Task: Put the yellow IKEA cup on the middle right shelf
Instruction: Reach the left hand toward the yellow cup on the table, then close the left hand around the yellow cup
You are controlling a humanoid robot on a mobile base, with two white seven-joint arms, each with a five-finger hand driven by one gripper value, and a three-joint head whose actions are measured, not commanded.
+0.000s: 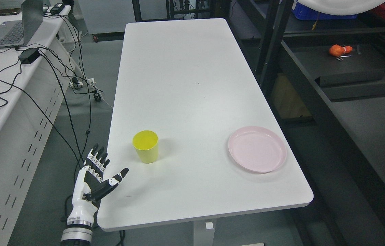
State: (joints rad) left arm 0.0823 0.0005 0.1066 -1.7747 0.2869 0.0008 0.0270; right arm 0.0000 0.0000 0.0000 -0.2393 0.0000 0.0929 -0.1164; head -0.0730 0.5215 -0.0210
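My left hand [93, 177] hangs at the near left corner of the white table [185, 85], palm turned inward, fingers [98, 157] straight and spread, thumb pointing toward the tabletop, holding nothing. The yellow cup [145, 146] stands upright on the table just beyond and to the right of my thumb, near but not touching. Farther right, well apart from the cup, a pink plate [257, 149] lies near the table's right edge. Dark shelving [318, 102] runs along that side.
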